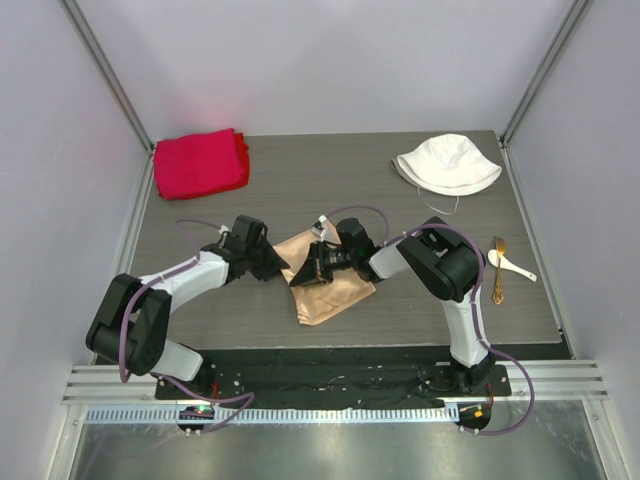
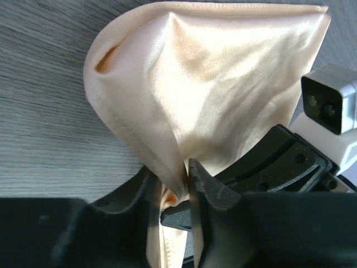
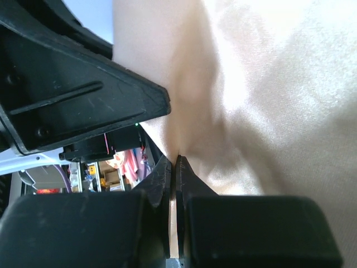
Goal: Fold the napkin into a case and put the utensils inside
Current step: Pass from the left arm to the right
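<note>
The peach-tan satin napkin (image 1: 335, 290) lies partly folded at the table's middle, its left part lifted. My left gripper (image 1: 281, 266) comes in from the left. In the left wrist view the left gripper (image 2: 172, 187) has a bunched fold of the napkin (image 2: 212, 78) filling the gap between its fingers. My right gripper (image 1: 308, 270) comes from the right, and in its own view the right gripper (image 3: 174, 160) is shut on a thin edge of the napkin (image 3: 268, 95). The utensils lie far right: a white spoon (image 1: 513, 265) beside a gold fork (image 1: 497, 271).
A thick red cloth (image 1: 200, 163) sits at the back left corner. A white bucket hat (image 1: 447, 162) rests at the back right. The two grippers stand nearly touching over the napkin's left edge. Side walls close in the table.
</note>
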